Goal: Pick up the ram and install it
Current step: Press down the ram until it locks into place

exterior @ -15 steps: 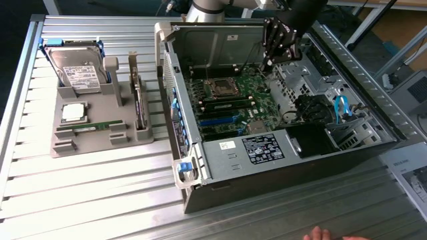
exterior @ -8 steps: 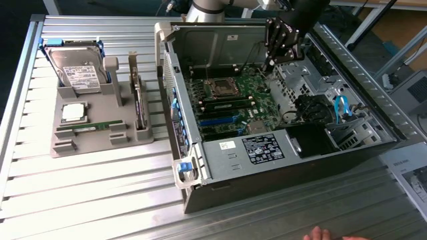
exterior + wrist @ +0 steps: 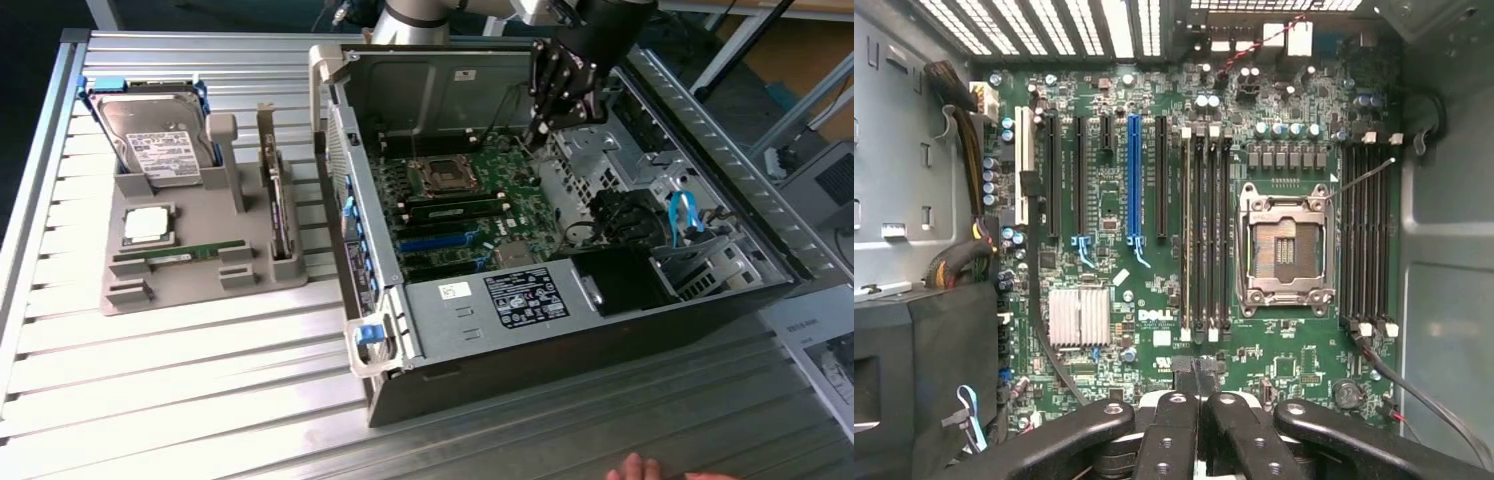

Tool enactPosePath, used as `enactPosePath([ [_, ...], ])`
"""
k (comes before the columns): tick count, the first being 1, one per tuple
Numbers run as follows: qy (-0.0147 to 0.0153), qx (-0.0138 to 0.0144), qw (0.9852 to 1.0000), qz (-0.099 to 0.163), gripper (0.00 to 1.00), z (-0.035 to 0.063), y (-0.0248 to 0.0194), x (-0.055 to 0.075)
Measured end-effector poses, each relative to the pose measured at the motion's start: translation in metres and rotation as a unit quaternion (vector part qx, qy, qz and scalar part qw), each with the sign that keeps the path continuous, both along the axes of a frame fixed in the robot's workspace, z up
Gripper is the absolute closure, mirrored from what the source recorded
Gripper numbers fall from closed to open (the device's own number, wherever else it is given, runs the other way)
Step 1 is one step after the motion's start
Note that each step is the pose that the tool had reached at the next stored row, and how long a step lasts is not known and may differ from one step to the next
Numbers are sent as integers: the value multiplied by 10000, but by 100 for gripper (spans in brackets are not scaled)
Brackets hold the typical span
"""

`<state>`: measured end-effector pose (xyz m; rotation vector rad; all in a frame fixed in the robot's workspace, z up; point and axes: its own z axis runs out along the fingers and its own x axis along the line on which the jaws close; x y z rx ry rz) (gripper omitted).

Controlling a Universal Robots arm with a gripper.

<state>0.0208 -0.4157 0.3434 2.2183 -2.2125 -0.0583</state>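
Black gripper (image 3: pixel 1195 375) fingers (image 3: pixel 1172 430) sit closest to the wrist camera. Their tips are pressed together with nothing visible between them, so the gripper is clenched and empty. Beyond them lies the green motherboard (image 3: pixel 1154 290) of an open computer case (image 3: pixel 884 150). It carries a bare processor socket (image 3: pixel 1282 245) and banks of long black memory slots (image 3: pixel 1204 235) on either side of that socket. A small finned heatsink (image 3: pixel 1078 317) and one blue slot (image 3: pixel 1133 180) sit among the black expansion slots.

In the exterior view the gripper hangs inside the case, pointing down over the far part of the motherboard, beyond the processor socket. The ram (image 3: pixel 178 255) lies flat in a grey tray (image 3: pixel 187 292) on the slatted metal surface (image 3: pixel 200 380). It is to the exterior view's left of the case and well apart from the gripper. The same tray holds a hard drive (image 3: pixel 154 135) propped at its far end and a square silver processor chip (image 3: pixel 147 222) just beyond the ram. A taller expansion card (image 3: pixel 276 210) stands upright on the side nearest the case. At the near edge of that view, the fingertips of a person's hand (image 3: pixel 654 469) show.
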Motion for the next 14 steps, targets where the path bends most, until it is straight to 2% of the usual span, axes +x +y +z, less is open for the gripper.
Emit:
enactPosePath([
  [5,-28,0,10000,0,90,-82,0,0],
  [14,-46,0,10000,0,90,-245,0,0],
])
